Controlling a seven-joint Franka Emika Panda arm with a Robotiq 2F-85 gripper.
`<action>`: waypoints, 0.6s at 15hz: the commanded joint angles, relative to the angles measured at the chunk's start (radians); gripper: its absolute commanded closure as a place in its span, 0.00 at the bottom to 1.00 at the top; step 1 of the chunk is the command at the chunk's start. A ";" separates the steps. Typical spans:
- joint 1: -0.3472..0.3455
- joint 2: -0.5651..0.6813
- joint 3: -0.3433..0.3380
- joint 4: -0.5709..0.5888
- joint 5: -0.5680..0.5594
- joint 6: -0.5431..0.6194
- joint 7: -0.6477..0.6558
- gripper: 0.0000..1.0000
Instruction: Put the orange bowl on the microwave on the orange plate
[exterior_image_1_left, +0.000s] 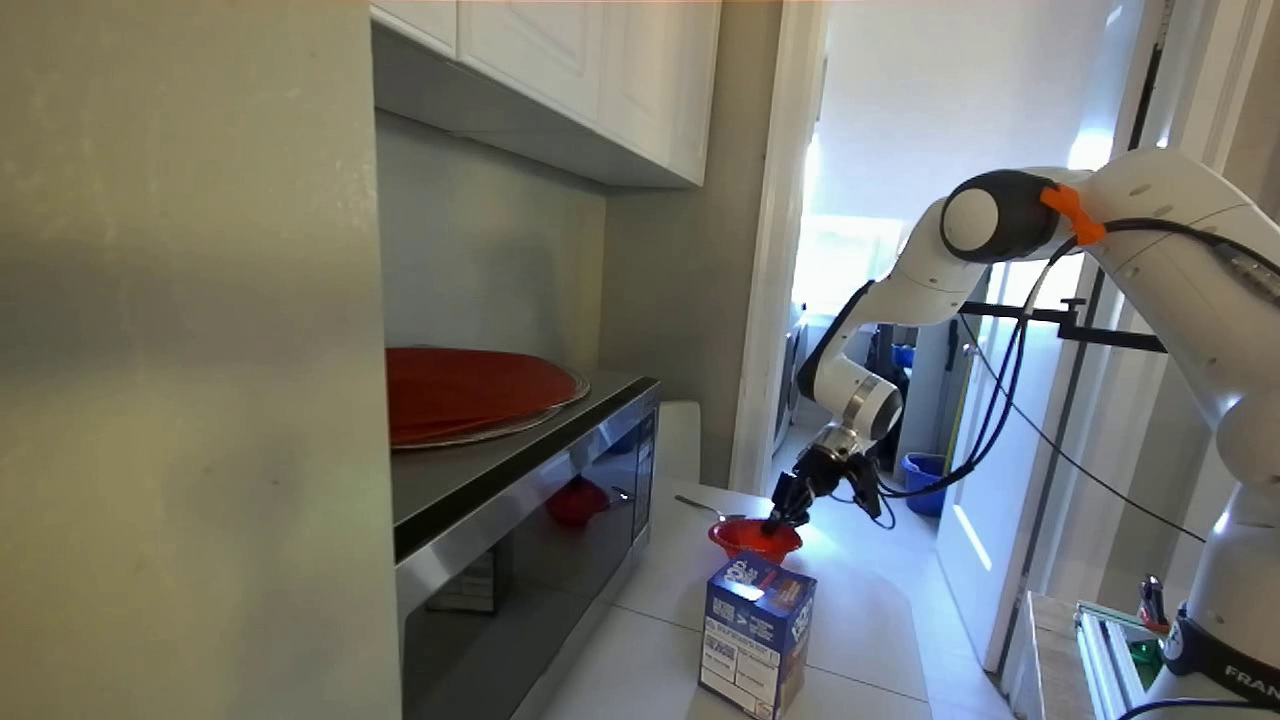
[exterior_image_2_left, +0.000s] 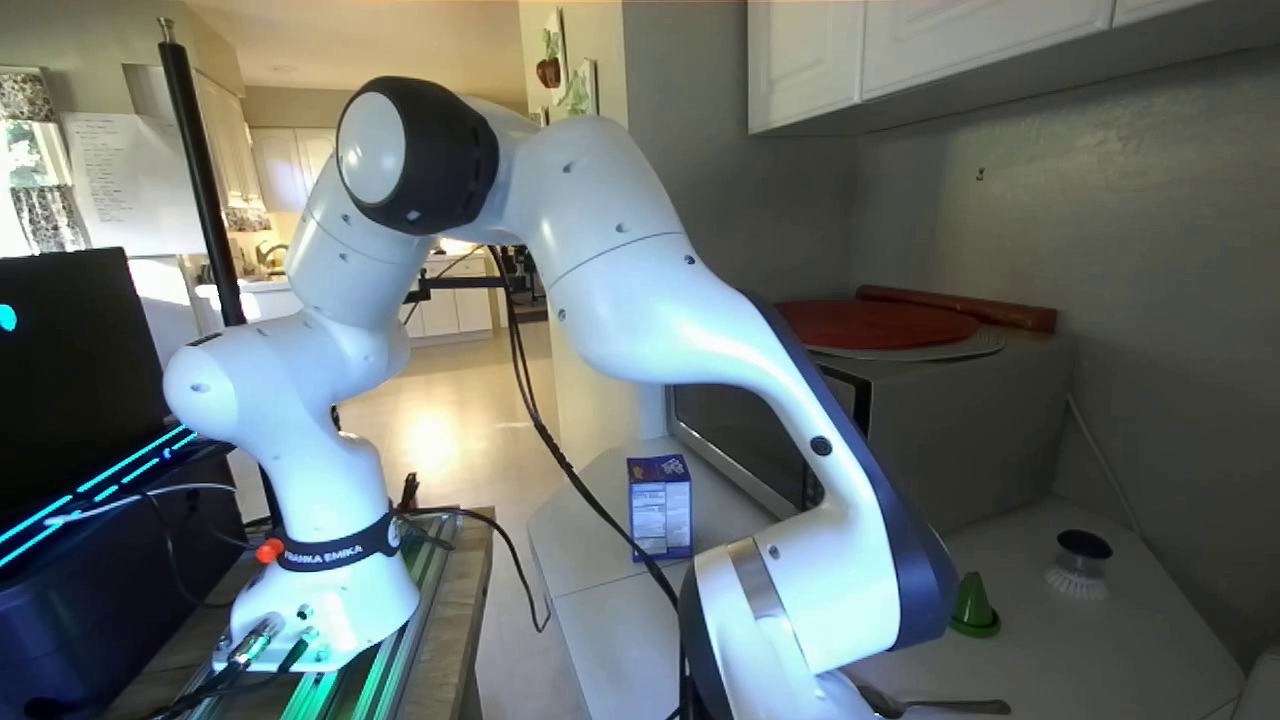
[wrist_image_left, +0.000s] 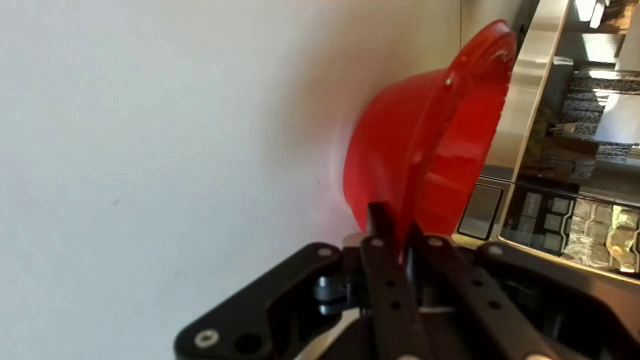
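Note:
The orange bowl (exterior_image_1_left: 742, 545) is red-orange and stands on or just above the white counter, behind a blue-and-white box in an exterior view. It fills the middle of the wrist view (wrist_image_left: 387, 135). My gripper (exterior_image_1_left: 778, 520) is shut on the bowl's rim, one finger inside and one outside, as the wrist view shows (wrist_image_left: 395, 218). The microwave (exterior_image_1_left: 530, 590) is the steel-fronted dark appliance, also in an exterior view (exterior_image_2_left: 960, 420), its keypad in the wrist view (wrist_image_left: 542, 220). The flat orange plate (exterior_image_1_left: 470, 393) lies on top of it (exterior_image_2_left: 880, 325). In that exterior view the arm and frame edge hide bowl and gripper.
A blue-and-white box (exterior_image_1_left: 755, 640) (exterior_image_2_left: 660, 508) stands on the counter before the microwave. A metal utensil (exterior_image_1_left: 705, 507) lies beyond the bowl. A green cone (exterior_image_2_left: 972, 605) and a brush (exterior_image_2_left: 1080, 562) stand beside the microwave. White cabinets (exterior_image_1_left: 560, 80) hang above. A red roll (exterior_image_2_left: 960, 307) lies behind the plate.

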 joint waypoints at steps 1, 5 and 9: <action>0.008 -0.003 -0.011 0.001 0.011 -0.021 -0.001 0.99; 0.043 -0.065 -0.019 -0.045 0.005 0.024 0.005 0.99; 0.107 -0.185 -0.035 -0.122 -0.008 0.099 0.019 0.99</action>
